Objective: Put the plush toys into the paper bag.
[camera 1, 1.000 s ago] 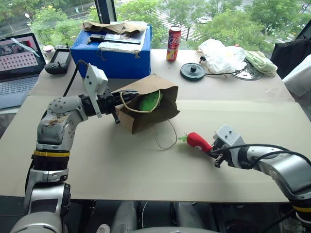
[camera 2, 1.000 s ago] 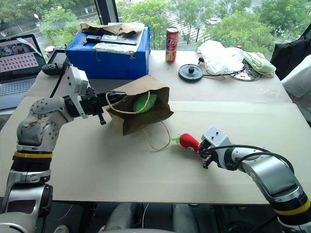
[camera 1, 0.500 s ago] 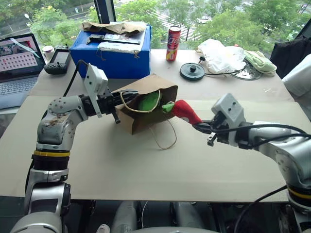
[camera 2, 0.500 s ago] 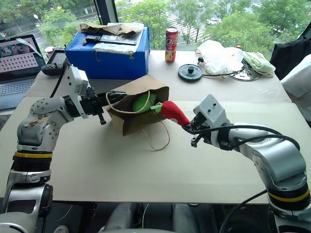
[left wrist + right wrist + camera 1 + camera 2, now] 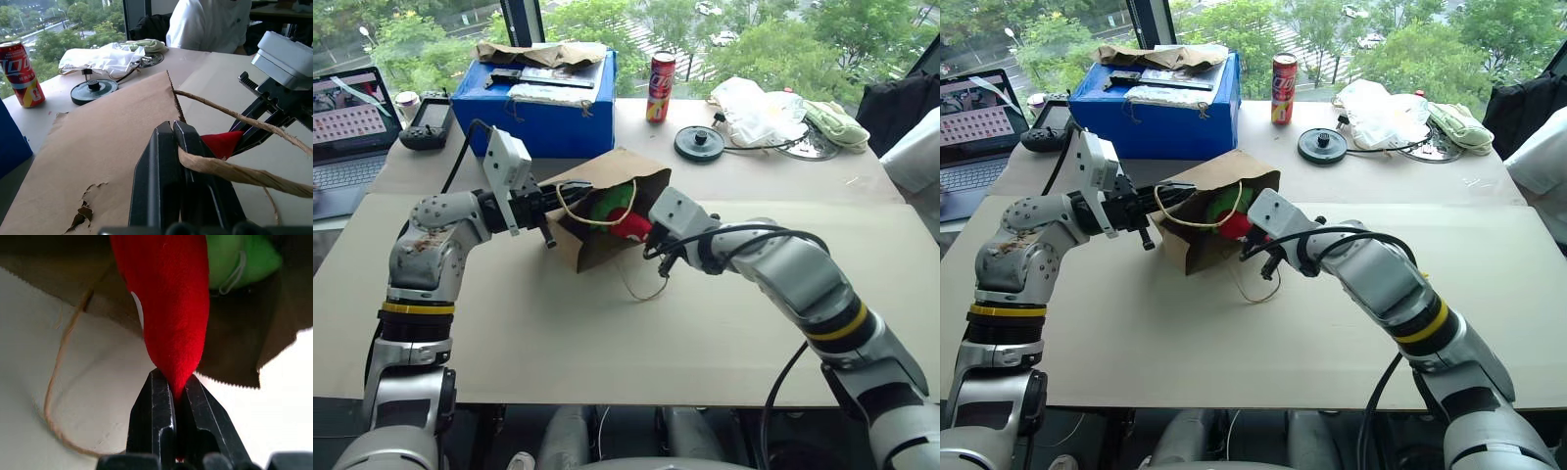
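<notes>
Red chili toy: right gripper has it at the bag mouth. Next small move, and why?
Probably push a little deeper, then open. The right gripper pinches the red chili toy by its tip, its front end just inside the paper bag beside the green toy. The left gripper holds the bag's edge by the twine handle, keeping the mouth open.

Office: laptop (image 5: 347, 127), window-side table (image 5: 862, 255)

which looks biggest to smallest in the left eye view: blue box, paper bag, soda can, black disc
1. blue box
2. paper bag, looks a little smaller than the box
3. black disc
4. soda can, looks close to the disc, so that pair is unsure
</notes>
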